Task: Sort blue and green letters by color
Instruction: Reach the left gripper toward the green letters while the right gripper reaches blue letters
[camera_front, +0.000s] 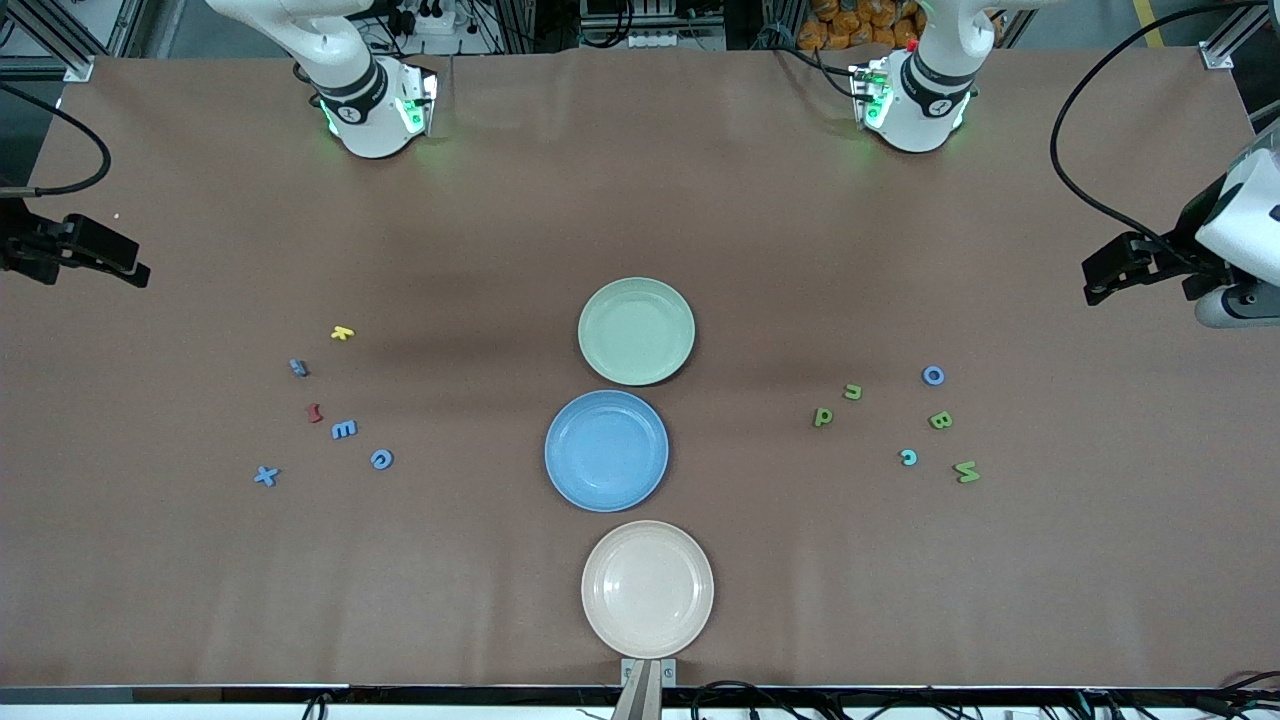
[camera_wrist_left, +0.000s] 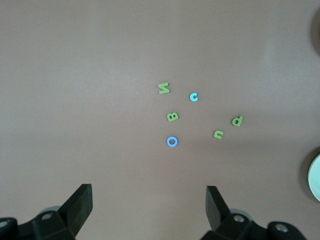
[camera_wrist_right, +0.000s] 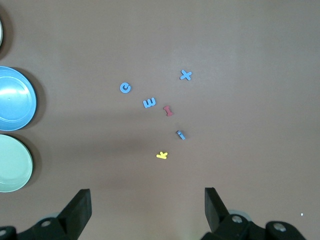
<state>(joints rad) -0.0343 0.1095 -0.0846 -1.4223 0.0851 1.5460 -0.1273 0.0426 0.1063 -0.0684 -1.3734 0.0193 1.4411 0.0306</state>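
While the small blue piece (camera_front: 298, 367) at the front view's middle-left is too tiny to read, both grippers, left (camera_wrist_left: 149, 207) and right (camera_wrist_right: 147, 210), gape wide and empty. Blue letters (camera_front: 344, 429) lie lower-left, green letters (camera_front: 940, 420) right of centre.

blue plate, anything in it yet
Nothing: the blue plate shows only its bare inside. All letters lie on the table, and nothing covers the plate.

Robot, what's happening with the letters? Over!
Left gripper, right gripper: jaws open, empty. Blue letters and green letters unsorted on table. Plates bare. Nothing blocking.
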